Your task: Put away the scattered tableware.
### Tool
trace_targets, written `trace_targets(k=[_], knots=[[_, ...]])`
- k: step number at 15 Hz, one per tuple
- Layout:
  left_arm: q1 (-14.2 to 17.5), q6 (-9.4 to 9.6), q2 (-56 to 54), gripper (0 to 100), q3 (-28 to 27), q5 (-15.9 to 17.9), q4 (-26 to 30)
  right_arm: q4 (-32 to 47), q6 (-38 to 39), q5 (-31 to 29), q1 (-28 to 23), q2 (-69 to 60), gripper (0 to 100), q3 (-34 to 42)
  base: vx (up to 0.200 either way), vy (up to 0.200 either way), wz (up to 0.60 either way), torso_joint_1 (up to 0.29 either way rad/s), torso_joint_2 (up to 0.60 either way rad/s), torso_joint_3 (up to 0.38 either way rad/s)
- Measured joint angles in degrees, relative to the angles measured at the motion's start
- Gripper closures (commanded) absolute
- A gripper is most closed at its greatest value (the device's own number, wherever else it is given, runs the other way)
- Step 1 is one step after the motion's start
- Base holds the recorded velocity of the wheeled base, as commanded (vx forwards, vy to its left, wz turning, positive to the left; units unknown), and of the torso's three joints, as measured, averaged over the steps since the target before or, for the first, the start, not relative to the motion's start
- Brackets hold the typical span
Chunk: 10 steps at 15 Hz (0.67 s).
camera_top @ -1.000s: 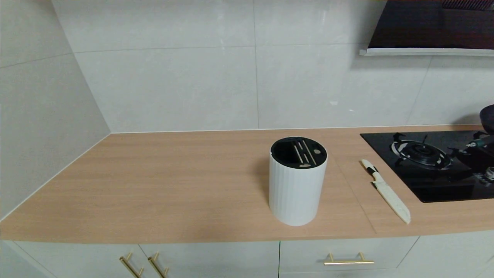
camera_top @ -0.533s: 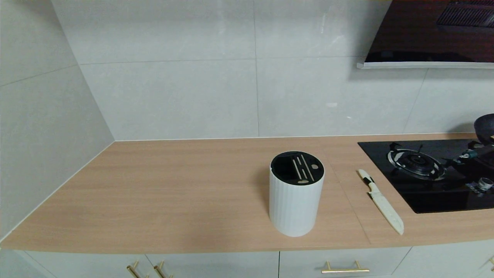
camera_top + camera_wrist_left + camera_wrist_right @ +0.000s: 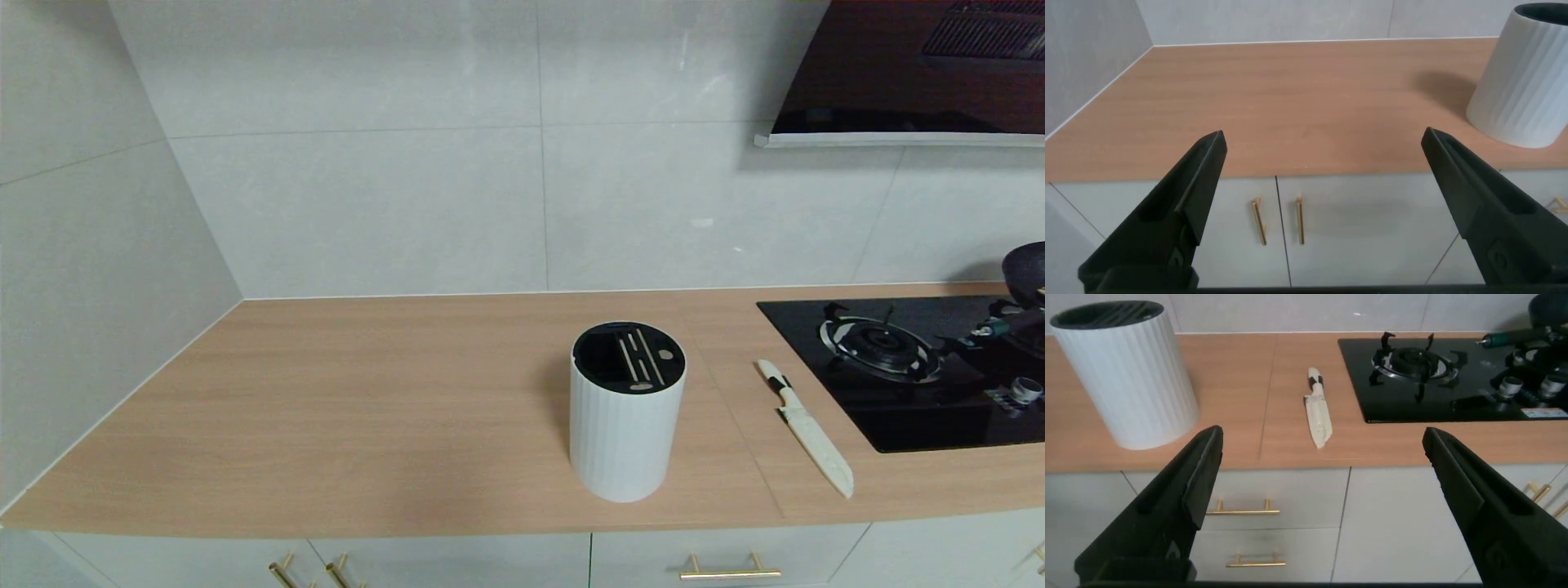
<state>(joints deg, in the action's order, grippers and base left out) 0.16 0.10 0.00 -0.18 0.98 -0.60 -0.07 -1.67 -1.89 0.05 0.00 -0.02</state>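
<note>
A white knife [image 3: 804, 425] with a cream blade and a black band on its handle lies flat on the wooden counter [image 3: 367, 408], between the holder and the hob; it also appears as the knife [image 3: 1318, 418] in the right wrist view. A white ribbed cylindrical holder [image 3: 626, 408] with a black slotted top stands upright left of it, seen too as the holder [image 3: 1127, 371] and the holder [image 3: 1525, 75]. My left gripper [image 3: 1323, 204] is open, held in front of the counter's edge over the cabinet doors. My right gripper [image 3: 1319, 502] is open, below the counter front, facing the knife.
A black gas hob [image 3: 906, 367] with a burner grate sits at the counter's right end, with a dark pan [image 3: 1024, 265] at the far right. A range hood [image 3: 906, 73] hangs above. Tiled walls close the back and left. Cabinets with gold handles [image 3: 727, 565] lie below the counter.
The head camera tilted up over the first half second, so the whole scene sits lower in the picture. The knife and the holder have kept their places on the counter.
</note>
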Motion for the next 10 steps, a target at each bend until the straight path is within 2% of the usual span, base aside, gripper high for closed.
trace_targets(k=[5,10], knots=[[0.00,0.00,0.00,0,0.00,0.00,0.02,0.61,-0.07,0.17,0.02,0.90,0,-1.97,0.000,0.000,0.00,0.000,0.00,0.000],[0.00,0.00,0.00,0,0.00,0.00,0.00,0.02,0.39,2.90,0.17,16.37,0,-16.57,0.000,0.000,0.00,0.000,0.00,0.000]])
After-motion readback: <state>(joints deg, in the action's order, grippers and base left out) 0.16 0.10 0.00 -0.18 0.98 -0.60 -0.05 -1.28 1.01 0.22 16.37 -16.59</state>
